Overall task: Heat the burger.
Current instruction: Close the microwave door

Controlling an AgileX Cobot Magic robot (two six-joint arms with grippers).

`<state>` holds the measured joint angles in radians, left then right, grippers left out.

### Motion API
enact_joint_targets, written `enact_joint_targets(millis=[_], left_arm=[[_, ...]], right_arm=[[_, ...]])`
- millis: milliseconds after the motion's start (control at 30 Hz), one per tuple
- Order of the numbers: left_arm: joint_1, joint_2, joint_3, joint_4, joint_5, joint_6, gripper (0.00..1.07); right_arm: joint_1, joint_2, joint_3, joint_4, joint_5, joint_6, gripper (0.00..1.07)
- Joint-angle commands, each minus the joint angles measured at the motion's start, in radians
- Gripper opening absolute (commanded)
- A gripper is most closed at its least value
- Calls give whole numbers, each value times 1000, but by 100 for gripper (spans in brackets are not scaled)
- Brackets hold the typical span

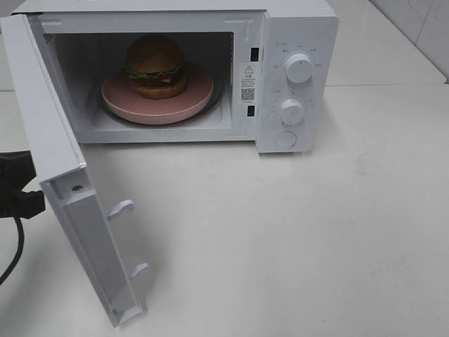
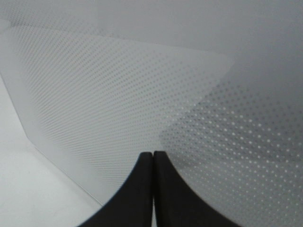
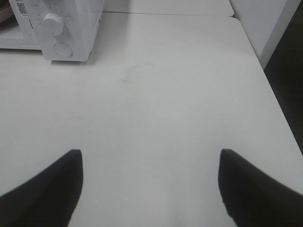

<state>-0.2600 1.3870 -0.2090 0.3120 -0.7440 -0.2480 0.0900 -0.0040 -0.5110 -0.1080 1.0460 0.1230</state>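
Well apart: burger (image 1: 156, 64) inside microwave (image 1: 316, 42), left pincer (image 2: 153, 153) outside door (image 1: 49, 126).

The burger (image 1: 156, 64) sits on a plate (image 1: 198, 95) inside the microwave (image 1: 302, 28).

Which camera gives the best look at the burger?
The exterior high view: the burger sits in full sight on the plate inside the open microwave. The left wrist view shows only the dotted door; the right wrist view shows just the knobs.
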Motion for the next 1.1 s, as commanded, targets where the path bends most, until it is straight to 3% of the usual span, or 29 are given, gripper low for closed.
enact_joint_targets(millis=[33, 167, 433, 733, 767, 1100], left_arm=[[-52, 28, -26, -72, -20, 47, 0], [-99, 55, -57, -119, -19, 75, 0], [-214, 141, -161, -250, -16, 76, 0], [-324, 230, -271, -452, -9, 208, 0], [-349, 248, -297, -504, -7, 248, 0], [-434, 348, -461, -707, 19, 397, 0]], right_arm=[[-7, -26, 1, 0, -4, -8, 75], [-7, -26, 1, 0, -4, -8, 75], [-7, -26, 1, 0, -4, -8, 75], [-7, -26, 1, 0, -4, -7, 75], [-7, -26, 1, 0, -4, -7, 75], [-7, -26, 1, 0, -4, -8, 75]])
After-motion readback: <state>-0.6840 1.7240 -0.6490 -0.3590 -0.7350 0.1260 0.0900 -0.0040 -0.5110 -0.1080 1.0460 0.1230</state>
